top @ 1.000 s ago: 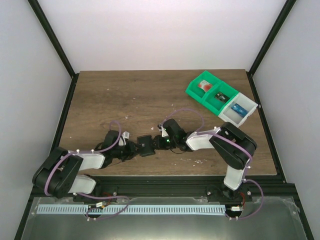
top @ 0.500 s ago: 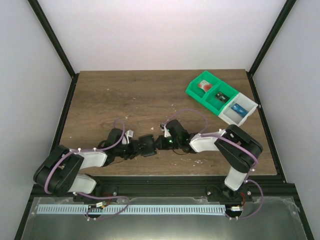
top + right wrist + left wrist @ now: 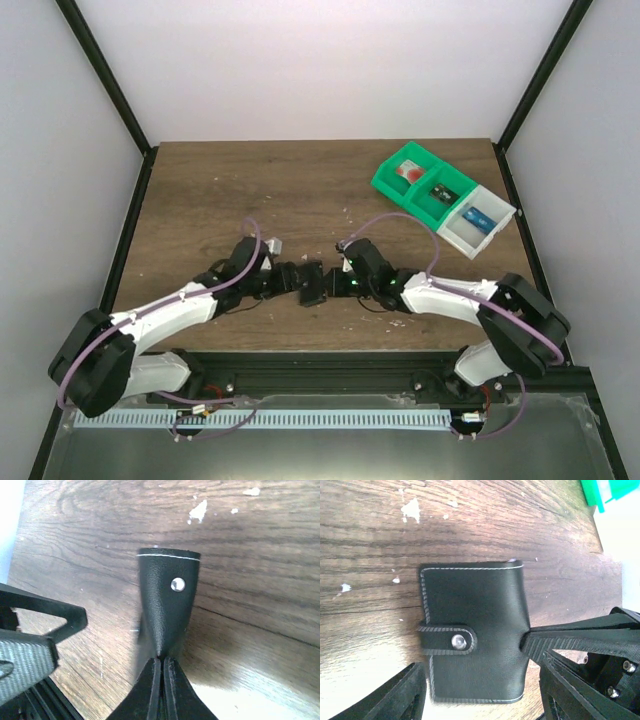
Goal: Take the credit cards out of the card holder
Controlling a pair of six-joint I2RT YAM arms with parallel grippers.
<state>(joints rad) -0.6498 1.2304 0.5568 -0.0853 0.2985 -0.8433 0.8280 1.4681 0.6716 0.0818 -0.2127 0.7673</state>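
We see left arm (image 3: pixel 180 305) and right arm (image 3: pixel 450 298): white shells, black joints, purple cables (image 3: pixel 390 218), black fingers (image 3: pixel 395 702), silver screws (image 3: pixel 628 666).

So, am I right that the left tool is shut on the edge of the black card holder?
Not quite: the right tool is shut on the edge of the black card holder; the right wrist view shows it.
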